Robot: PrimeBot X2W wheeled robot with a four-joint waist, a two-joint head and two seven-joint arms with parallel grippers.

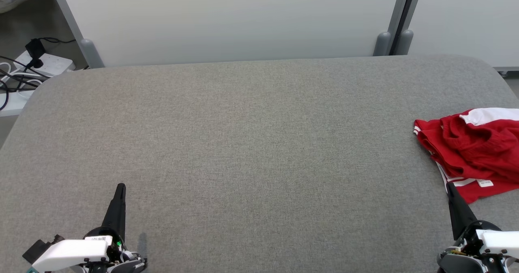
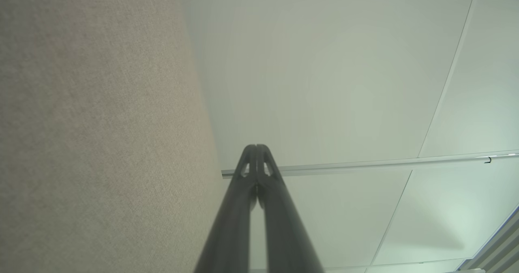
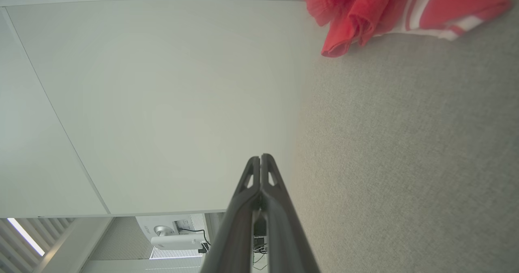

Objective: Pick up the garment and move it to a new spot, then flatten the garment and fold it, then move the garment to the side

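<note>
Left gripper (image 1: 121, 188) sat at lower left, fingers pressed together, holding nothing. A white sticker (image 1: 98, 239) on its wrist carried print too small to read. Grey fabric table (image 1: 259, 143) lay between the arms. Right gripper (image 1: 449, 186) was at lower right, fingers likewise together and empty, tip just beside the crumpled red-and-white garment (image 1: 474, 151) at the table's right edge. The garment's white tag (image 1: 485, 183) was illegible.

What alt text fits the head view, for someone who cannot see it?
A crumpled red and white garment lies at the right edge of a grey fabric table, cut off by the frame. The left gripper at lower left and the right gripper at lower right are both shut, the right one near the garment. White panels stand behind.
</note>
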